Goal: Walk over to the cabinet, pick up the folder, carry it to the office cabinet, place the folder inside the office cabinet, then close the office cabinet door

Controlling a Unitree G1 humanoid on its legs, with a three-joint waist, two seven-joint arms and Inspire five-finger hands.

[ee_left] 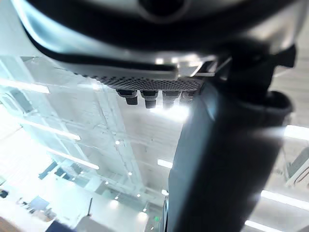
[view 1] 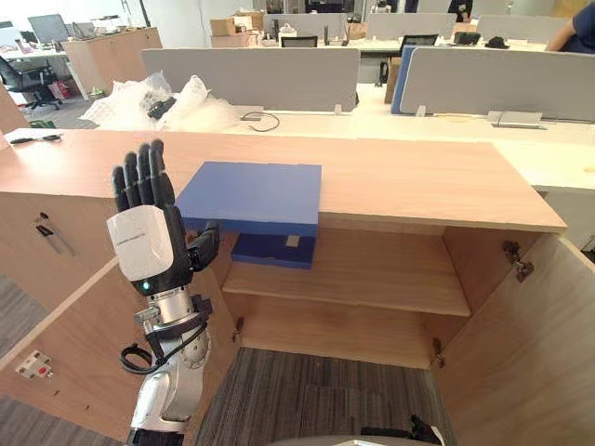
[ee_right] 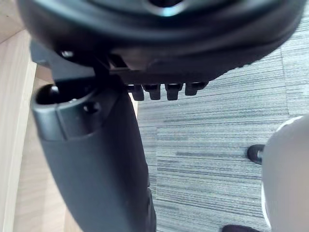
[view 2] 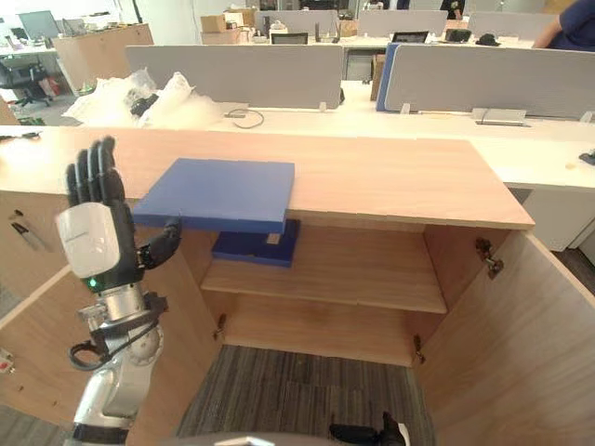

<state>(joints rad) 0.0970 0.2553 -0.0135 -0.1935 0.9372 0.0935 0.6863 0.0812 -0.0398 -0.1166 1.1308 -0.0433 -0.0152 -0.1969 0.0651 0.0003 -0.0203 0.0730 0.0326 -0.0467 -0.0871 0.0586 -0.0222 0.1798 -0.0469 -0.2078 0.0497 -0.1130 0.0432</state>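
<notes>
Left hand (view 1: 149, 243) lower left, fingers straight, thumb just under blue folder (view 1: 251, 197) overhanging cabinet (view 1: 418, 181) top at centre. Right hand (ee_right: 96, 159) relaxed.

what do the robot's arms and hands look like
The left hand has dark fingers and thumb, a white plate with faint grey lettering on its back and a small green light near the wrist, on a silver-grey metal arm. The right hand shows as dark, glossy casing.
</notes>
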